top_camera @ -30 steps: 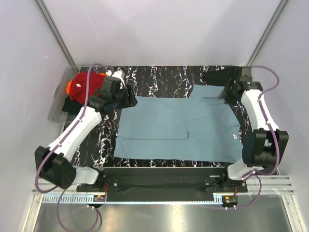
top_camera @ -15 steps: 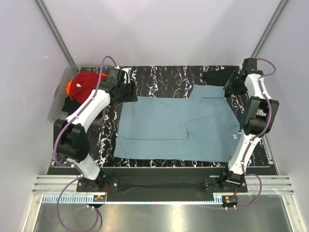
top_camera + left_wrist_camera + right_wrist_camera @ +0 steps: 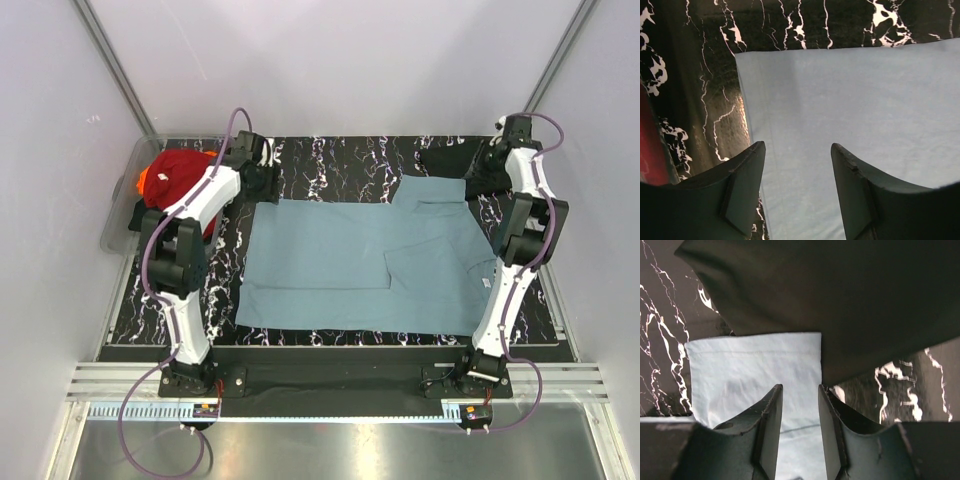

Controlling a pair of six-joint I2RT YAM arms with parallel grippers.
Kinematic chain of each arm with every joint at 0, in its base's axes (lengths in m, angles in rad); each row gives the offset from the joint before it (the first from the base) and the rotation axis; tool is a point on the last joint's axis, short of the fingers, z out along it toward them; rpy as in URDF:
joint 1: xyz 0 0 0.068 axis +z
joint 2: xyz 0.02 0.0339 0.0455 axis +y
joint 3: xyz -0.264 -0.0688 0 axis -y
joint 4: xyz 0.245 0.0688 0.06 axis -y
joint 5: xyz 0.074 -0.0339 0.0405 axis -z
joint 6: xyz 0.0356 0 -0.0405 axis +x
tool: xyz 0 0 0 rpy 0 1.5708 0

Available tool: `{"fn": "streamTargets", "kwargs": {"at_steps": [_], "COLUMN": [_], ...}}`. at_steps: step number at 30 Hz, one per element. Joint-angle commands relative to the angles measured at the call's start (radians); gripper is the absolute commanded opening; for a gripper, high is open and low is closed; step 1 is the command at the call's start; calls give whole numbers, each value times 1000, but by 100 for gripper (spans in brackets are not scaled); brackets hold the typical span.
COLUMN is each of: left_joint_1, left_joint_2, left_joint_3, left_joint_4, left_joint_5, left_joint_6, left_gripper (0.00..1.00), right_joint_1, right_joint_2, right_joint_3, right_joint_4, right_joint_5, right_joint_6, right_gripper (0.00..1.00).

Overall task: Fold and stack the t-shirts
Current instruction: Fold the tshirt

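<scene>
A dusty teal-blue t-shirt (image 3: pixel 360 265) lies spread flat on the black marbled table. My left gripper (image 3: pixel 270 187) is open and empty just above its far-left corner. In the left wrist view the fingers (image 3: pixel 740 190) straddle the shirt's left edge (image 3: pixel 865 110). My right gripper (image 3: pixel 478 182) is open and empty over the far-right sleeve. In the right wrist view the gripper (image 3: pixel 801 388) hangs above the sleeve's (image 3: pixel 750 365) edge, next to a black t-shirt (image 3: pixel 840 295). That black t-shirt (image 3: pixel 448 158) lies at the back right.
A clear plastic tub (image 3: pixel 114 218) stands at the far left, holding a red shirt (image 3: pixel 178 172), an orange one (image 3: pixel 143 181) and a black one (image 3: pixel 143 216). Grey walls close in on both sides. The table's near edge runs along the arm bases.
Both arms have stretched towards the back. The left gripper now sits at the teal shirt's far-left corner, the right at its far-right sleeve. The shirt has not moved.
</scene>
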Motion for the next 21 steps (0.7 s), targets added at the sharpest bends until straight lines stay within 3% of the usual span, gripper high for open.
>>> {"fn": "streamTargets", "kwargs": {"at_steps": [1, 21], "left_joint_1": [13, 16], "left_joint_2": [25, 134], "left_joint_3": [74, 158], "left_joint_4": [13, 24], "left_joint_5": [-35, -35], "left_joint_6": [63, 73], "left_gripper": [61, 58], "right_joint_1": [-4, -4], "right_joint_2": [36, 153], "right_joint_3": [76, 153], "right_joint_4": [18, 28], "right_joint_5": [-39, -10], "right_joint_6": [-49, -95], "right_gripper": [42, 36]}}
